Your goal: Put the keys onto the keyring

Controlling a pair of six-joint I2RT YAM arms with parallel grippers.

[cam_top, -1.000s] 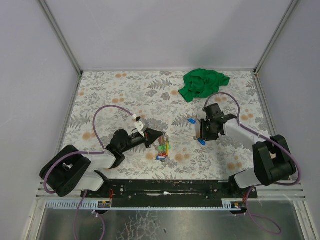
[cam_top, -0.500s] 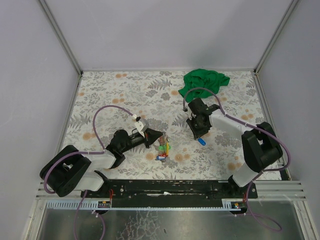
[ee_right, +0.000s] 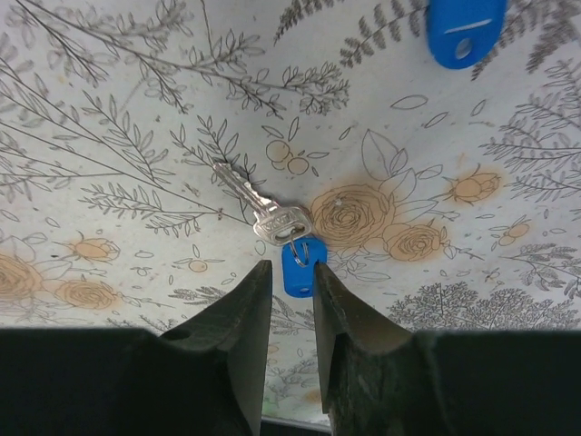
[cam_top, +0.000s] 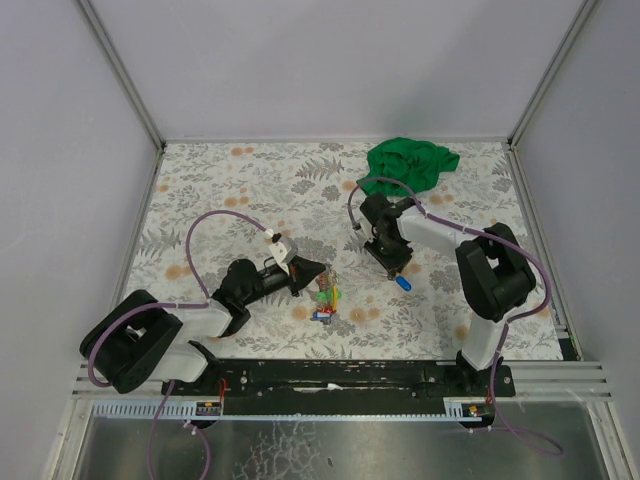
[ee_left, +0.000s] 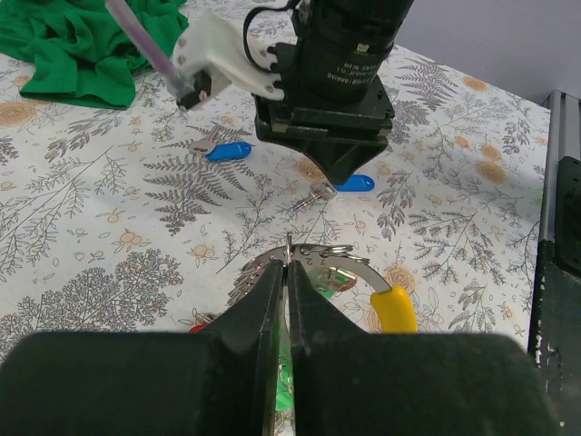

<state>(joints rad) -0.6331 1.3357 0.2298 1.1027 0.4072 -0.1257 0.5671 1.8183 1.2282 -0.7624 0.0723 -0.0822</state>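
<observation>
left claw (ee_left: 287,272) clamped on ring (ee_left: 318,252); right claw (ee_right: 291,270) barely apart astride blue key (ee_right: 298,259) past ring, grip unclear; shallow pinch could flick it away.

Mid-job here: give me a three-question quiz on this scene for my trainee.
1. True or false: the left tool is pinched shut on the keyring.
2. What colour is the plastic head of the key at the right tool fingertips? A) red B) blue C) yellow
3. Fill in: the green cloth lies by the table edge that is ___ from the arm bases.
Key: 1 true; 2 B; 3 farthest.
</observation>
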